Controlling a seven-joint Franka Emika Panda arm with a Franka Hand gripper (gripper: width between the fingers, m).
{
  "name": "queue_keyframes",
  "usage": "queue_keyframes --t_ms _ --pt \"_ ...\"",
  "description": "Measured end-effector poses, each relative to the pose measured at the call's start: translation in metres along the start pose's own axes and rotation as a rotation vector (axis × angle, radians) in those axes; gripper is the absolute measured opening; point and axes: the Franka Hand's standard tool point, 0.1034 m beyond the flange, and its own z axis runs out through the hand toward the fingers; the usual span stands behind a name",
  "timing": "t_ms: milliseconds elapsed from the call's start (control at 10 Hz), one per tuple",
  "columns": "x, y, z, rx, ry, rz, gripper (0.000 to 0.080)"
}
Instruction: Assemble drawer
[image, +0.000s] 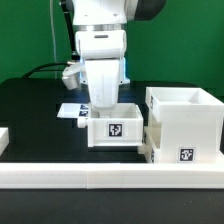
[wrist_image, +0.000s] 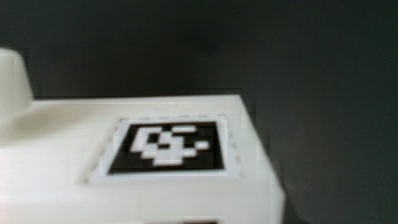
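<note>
A small white open-top tray (image: 113, 128) of the drawer, with a black-and-white tag on its front, is held up above the table by my gripper. The tall white boxy case (image: 185, 122), tagged low on its front, stands just beside it on the exterior view's right. My gripper (image: 104, 104) reaches straight down into the tray's open top at its rear wall. Its fingertips are hidden behind the tray. In the wrist view a white piece and its tag (wrist_image: 166, 147) fill the lower left from very close, and no fingers show. A second tray is not clearly in view.
A long low white rail (image: 100, 179) runs across the front. The marker board (image: 70, 111) lies behind the tray on the exterior view's left. A white piece (image: 3, 139) shows at the left edge. The table (image: 40, 120) is black.
</note>
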Motion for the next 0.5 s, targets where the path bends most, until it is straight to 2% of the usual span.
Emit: queue_keyframes --t_ms 100,500 --pt "0.0008 0.0019 -0.0022 0.021 -0.002 -0.003 0.0044" --pt "0.0001 0.0029 -0.0025 0.019 -0.001 0.001 0.0044"
